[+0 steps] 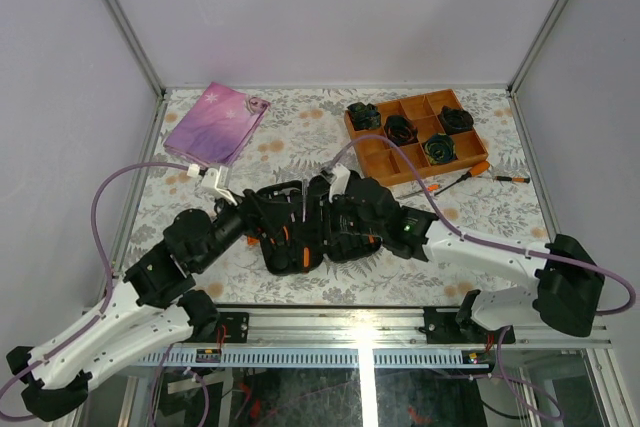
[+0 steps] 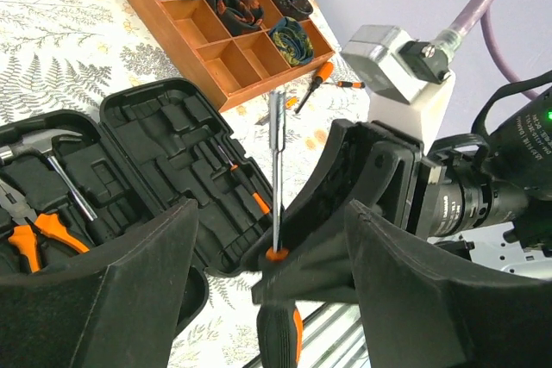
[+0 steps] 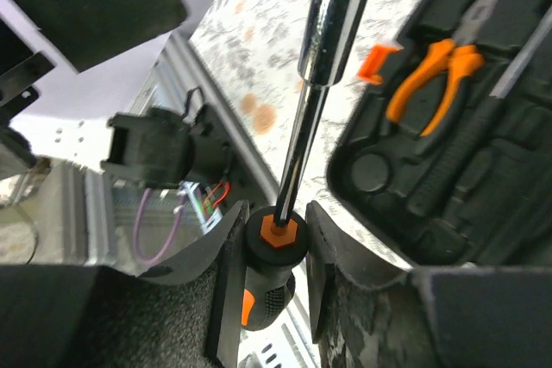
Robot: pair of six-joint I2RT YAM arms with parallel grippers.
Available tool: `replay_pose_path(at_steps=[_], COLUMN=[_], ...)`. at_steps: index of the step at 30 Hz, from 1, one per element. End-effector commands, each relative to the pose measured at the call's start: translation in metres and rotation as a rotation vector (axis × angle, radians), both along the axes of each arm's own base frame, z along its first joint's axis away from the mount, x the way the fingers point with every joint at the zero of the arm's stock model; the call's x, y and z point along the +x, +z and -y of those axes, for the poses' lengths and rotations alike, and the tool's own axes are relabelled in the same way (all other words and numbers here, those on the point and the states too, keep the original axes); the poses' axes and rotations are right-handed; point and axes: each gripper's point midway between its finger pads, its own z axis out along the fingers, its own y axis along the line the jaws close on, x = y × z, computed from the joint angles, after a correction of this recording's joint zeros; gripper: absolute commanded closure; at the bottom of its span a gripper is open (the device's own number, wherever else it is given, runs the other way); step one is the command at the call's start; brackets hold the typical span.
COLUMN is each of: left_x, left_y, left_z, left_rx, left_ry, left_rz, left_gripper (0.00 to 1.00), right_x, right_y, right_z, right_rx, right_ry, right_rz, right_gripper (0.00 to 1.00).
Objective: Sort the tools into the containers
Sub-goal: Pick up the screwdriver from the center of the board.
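The right gripper (image 3: 274,243) is clamped on the screwdriver (image 3: 304,140) handle, just beside the open tool case (image 2: 164,140). The left gripper (image 2: 269,299) is spread apart near the metal shaft.

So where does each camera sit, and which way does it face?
Top external: above and behind, looking down on the table; both arms over the tool case.
Left wrist: on the left arm, facing the orange tray past its open left pincer.
Right wrist: on the right arm, facing along its right pincer shut on a screwdriver.
Shared: both wrist views show the screwdriver and pliers.
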Motion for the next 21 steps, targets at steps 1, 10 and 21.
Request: replay_pose_path(at_steps=[1,10,21], left_x=[0.008,0.013,0.013], left_y=[0.02,0.01,0.005], left_z=[0.001,0.004,0.013], left_rx=[-0.076,-0.073,-0.089], left_ry=[0.041,0.056,0.032], left_rz=[0.025,0.003,-0.022], left_gripper=[0.32,0.33,0.44], right_x=[-0.025,-0.04,-0.057], right_y=[0.055,0.073,0.1], right_z=[-0.032,-0.038,-0.034], right_rx=[0.199,0.29,0.406], right_ry=[0.212,0.307,0.387], right_rz=[0.016,-0.004,0.011], right_gripper=[0.97,0.99,0.99])
